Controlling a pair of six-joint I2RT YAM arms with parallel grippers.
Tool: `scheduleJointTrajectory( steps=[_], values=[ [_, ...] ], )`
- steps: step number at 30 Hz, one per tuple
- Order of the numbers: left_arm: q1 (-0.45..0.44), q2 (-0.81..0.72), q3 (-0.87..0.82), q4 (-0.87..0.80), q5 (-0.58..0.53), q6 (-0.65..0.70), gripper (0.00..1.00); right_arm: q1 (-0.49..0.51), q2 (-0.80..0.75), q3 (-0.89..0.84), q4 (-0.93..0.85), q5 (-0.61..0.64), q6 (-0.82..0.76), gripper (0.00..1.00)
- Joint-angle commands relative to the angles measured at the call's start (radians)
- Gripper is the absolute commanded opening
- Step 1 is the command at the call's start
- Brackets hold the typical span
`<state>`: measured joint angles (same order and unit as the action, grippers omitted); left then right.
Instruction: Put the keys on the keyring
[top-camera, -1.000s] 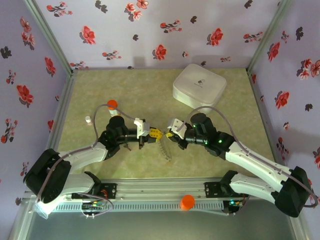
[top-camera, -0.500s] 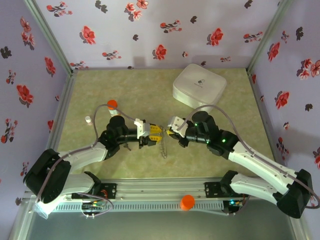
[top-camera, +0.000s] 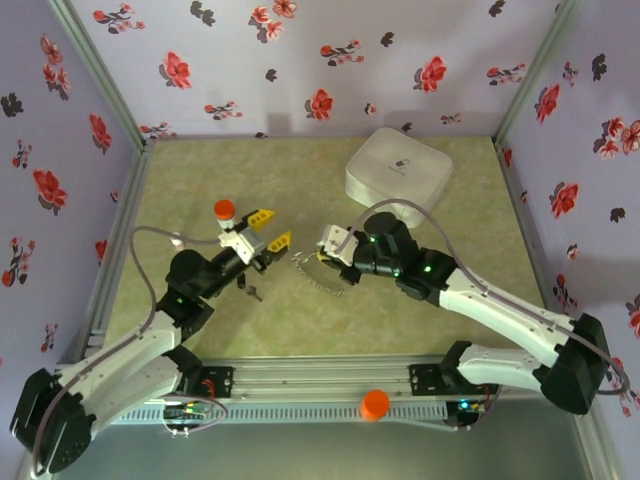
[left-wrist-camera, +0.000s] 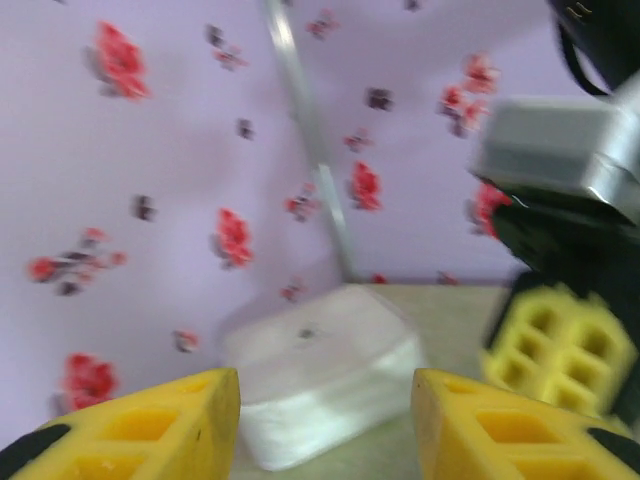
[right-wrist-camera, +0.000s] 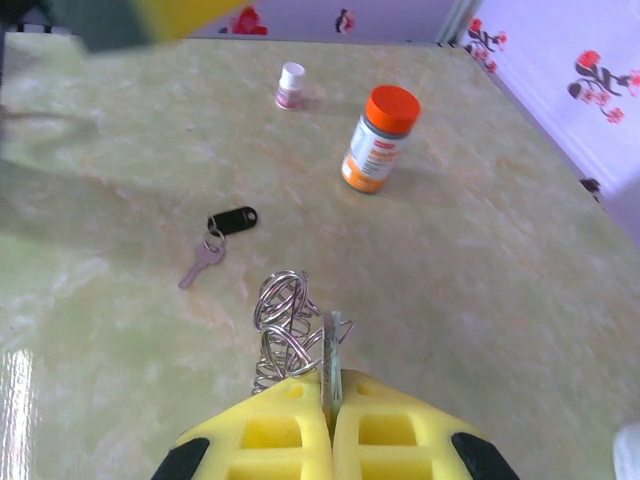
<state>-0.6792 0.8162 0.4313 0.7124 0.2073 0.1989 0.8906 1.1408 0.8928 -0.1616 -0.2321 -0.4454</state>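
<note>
On the green table (top-camera: 200, 180) the keys (right-wrist-camera: 211, 248) are laid loose. The keyring (right-wrist-camera: 280, 322) is pinched by the right gripper (right-wrist-camera: 330, 388), the left gripper (top-camera: 271, 227) held parted.

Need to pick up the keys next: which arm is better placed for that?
Left. Its tool is open and empty, and the keys lie on the table near it. The right tool is shut on the keyring, so it is busy.
</note>
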Motion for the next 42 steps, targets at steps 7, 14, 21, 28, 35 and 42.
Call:
scheduleJointTrajectory(
  steps=[7, 14, 21, 28, 35, 42],
  values=[
    [0.025, -0.050, 0.114, -0.229, -0.480, -0.100, 0.52, 0.052, 0.155, 0.057, 0.246, 0.200, 0.179, 0.00],
    [0.064, -0.003, 0.149, -0.351, -0.478, -0.224, 0.54, -0.031, 0.198, 0.017, -0.018, 0.357, 0.189, 0.00],
    [0.069, 0.023, 0.146, -0.344, -0.511, -0.254, 0.55, -0.031, 0.198, -0.013, -0.355, 0.501, -0.075, 0.00],
    [0.078, 0.064, 0.098, -0.255, -0.564, -0.238, 0.56, 0.002, 0.228, -0.024, -0.580, 0.727, -0.066, 0.00],
    [0.120, 0.145, 0.060, -0.157, -0.548, -0.256, 0.56, 0.023, 0.240, -0.080, -0.678, 0.782, -0.051, 0.00],
    [0.188, 0.159, 0.030, -0.129, -0.530, -0.282, 0.56, 0.043, 0.291, -0.116, -0.749, 0.811, -0.063, 0.03]
  ],
)
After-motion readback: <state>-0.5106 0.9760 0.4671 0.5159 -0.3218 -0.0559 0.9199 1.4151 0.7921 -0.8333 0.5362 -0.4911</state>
